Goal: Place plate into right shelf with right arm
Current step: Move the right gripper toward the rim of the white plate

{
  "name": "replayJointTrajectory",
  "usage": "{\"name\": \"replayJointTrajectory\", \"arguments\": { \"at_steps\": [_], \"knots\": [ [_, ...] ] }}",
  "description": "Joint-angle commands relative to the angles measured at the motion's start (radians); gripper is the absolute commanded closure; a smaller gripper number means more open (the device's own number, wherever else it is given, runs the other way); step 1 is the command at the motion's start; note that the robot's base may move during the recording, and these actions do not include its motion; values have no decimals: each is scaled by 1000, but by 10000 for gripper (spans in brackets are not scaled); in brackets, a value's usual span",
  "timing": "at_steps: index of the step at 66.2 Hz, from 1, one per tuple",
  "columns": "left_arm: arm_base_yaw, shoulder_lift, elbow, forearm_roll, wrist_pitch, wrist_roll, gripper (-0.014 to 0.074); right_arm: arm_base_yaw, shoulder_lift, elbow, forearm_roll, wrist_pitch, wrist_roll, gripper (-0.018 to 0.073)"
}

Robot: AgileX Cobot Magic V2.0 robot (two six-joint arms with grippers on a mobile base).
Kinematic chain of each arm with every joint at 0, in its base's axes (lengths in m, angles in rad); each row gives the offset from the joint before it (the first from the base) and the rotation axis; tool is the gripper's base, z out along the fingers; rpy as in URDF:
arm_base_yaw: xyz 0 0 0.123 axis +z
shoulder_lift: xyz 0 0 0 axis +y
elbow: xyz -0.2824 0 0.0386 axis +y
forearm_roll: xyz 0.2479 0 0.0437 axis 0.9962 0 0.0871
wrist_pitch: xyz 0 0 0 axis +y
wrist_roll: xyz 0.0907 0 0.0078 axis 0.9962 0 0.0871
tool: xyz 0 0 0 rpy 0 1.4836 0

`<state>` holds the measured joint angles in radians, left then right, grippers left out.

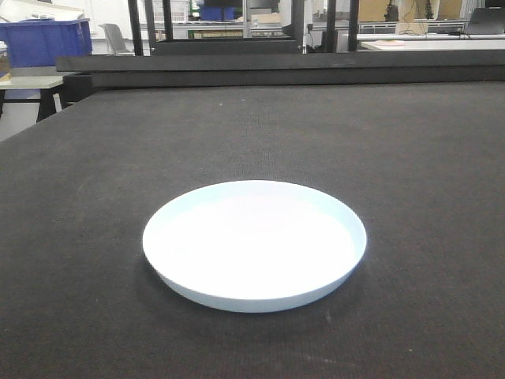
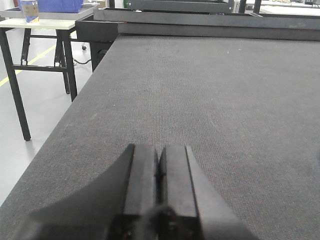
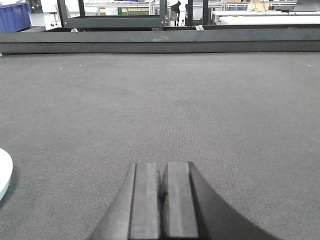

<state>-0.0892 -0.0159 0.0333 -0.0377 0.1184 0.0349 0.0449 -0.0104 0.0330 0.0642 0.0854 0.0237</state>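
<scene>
The round white plate lies flat on the dark grey felt table, near the front middle. Its edge shows at the far left of the right wrist view. My right gripper is shut and empty, low over the table to the right of the plate and apart from it. My left gripper is shut and empty over the table's left part; the plate is not in its view. Neither gripper shows in the front view. The right shelf is out of view.
A raised black rail runs along the table's far edge. The table's left edge drops to the floor. A side table on black legs carries a blue bin. Black frames and desks stand behind.
</scene>
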Motion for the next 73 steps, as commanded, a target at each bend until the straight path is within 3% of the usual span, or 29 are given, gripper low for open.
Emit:
{"name": "replayJointTrajectory", "arguments": {
  "at_steps": [1,30,47,51,65,73],
  "knots": [
    [-5,-5,8,-4,-86,-3,643,2,-13,-12,-7,-85,-3,503],
    [-5,-5,8,-4,-86,-3,643,2,-13,-12,-7,-85,-3,503],
    [-5,-5,8,-4,-86,-3,643,5,-13,-29,3,-230,15,503],
    [-5,-5,8,-4,-86,-3,643,8,-13,-73,7,-155,45,503],
    [-5,-5,8,-4,-86,-3,643,12,52,-371,8,328,36,503],
    [-5,-5,8,-4,-86,-3,643,20,175,-551,61,522,-24,503]
  ]
}}
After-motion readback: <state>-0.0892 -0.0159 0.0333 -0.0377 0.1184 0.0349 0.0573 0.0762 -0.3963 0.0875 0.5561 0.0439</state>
